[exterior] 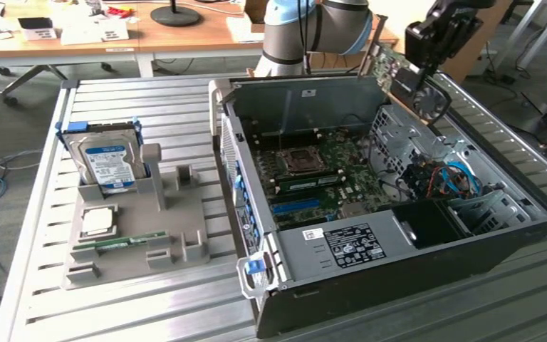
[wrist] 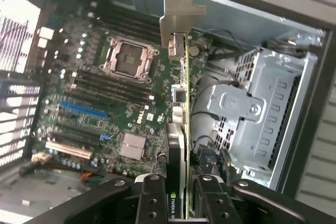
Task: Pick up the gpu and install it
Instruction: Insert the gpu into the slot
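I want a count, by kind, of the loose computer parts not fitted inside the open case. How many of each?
Silver hard drive with blue-white label: 1
Silver square chip: 1
Narrow green RAM stick: 1
Green graphics card with silver bracket, gripped by the pincer: 1
Total: 4

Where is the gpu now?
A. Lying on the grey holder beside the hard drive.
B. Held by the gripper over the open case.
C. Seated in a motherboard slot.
B: the gpu is clamped in the gripper, above the motherboard.
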